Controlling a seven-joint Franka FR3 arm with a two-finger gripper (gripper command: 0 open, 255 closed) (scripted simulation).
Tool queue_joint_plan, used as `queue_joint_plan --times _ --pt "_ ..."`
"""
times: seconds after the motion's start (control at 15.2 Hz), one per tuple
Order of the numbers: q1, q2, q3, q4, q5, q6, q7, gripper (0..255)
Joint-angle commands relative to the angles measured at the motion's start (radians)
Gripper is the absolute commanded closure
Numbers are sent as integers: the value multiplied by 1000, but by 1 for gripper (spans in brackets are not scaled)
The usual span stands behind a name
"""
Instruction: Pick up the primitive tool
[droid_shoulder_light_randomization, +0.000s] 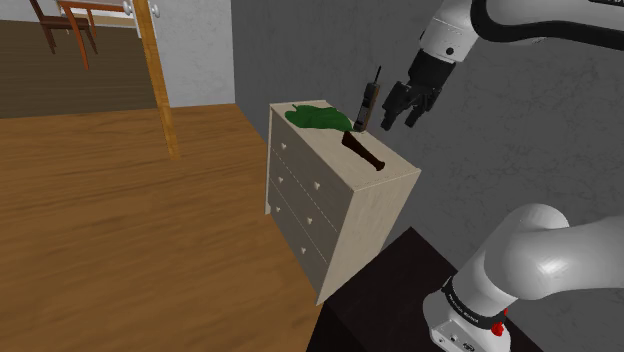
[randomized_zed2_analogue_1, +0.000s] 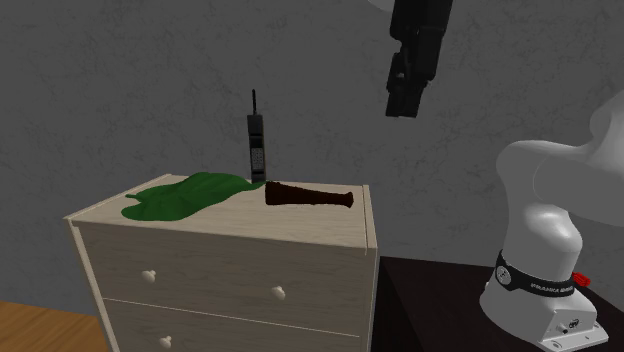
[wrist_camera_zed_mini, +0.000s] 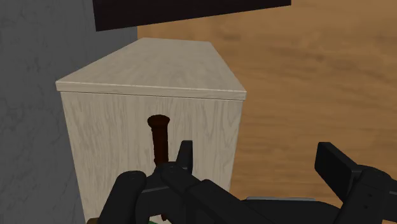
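1. At the second exterior view's left, a flat green leaf-shaped piece (randomized_zed2_analogue_1: 185, 196) lies on the pale wooden dresser (randomized_zed2_analogue_1: 240, 232).
2. A black brick phone (randomized_zed2_analogue_1: 257, 147) with an antenna stands upright where the leaf's tip ends, just beside the tool's thicker end.
3. The primitive tool (randomized_zed2_analogue_1: 308, 196), a dark brown club, lies flat on the dresser top towards its right edge.
4. The gripper (randomized_zed2_analogue_1: 403, 100) hangs above and right of it, well apart. Its fingers (wrist_camera_zed_mini: 343, 175) are spread wide and hold nothing. In the wrist view the gripper hides part of the tool.
5. The white arm base (randomized_zed2_analogue_1: 540, 250) sits on the dark stand (randomized_zed2_analogue_1: 430, 300).
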Motion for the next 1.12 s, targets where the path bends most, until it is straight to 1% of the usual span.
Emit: queue_joint_plan --times 0.0,0.53,1.06 --pt "0 0 0 0 0 0 0 0" --pt "-36 200 -63 -36 -57 224 -101 0" --pt "-67 457 -123 14 -91 424 -191 0"
